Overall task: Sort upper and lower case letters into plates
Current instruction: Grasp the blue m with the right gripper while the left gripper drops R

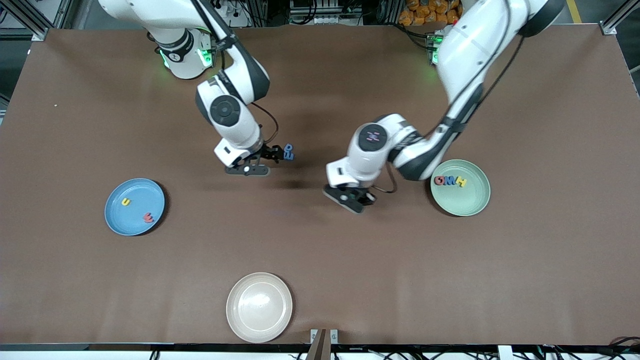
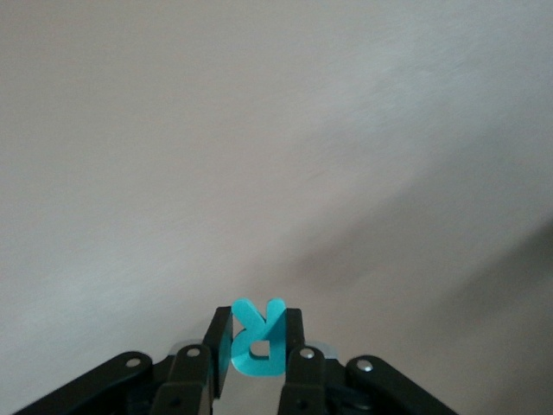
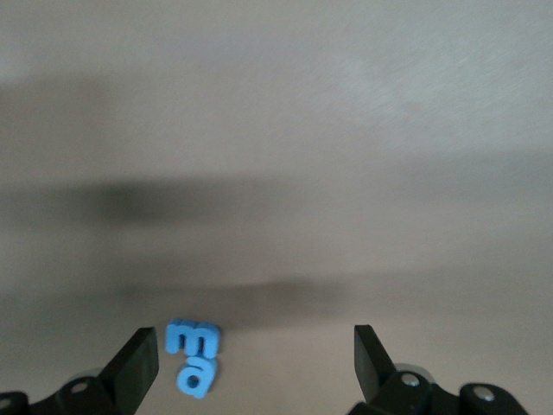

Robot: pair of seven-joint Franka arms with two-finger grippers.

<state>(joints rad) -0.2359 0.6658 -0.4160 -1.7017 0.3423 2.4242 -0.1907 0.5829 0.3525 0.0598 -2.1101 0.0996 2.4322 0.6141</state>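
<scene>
My left gripper (image 1: 361,199) (image 2: 257,335) is shut on the teal R (image 2: 257,344) and holds it over bare table, beside the pale green plate (image 1: 467,205). That plate holds the red G (image 1: 441,180), blue M (image 1: 451,181) and yellow H (image 1: 461,182). My right gripper (image 1: 274,154) (image 3: 255,350) is open over the table's middle. Two blue lowercase letters (image 1: 288,151) (image 3: 194,356), an m and an a, lie touching each other close to one of its fingers. The blue plate (image 1: 142,192) holds the yellow u (image 1: 126,202) and red w (image 1: 148,217).
A beige plate (image 1: 259,306) stands near the table's front edge, nearest the front camera. The brown table (image 1: 540,260) stretches wide around the plates.
</scene>
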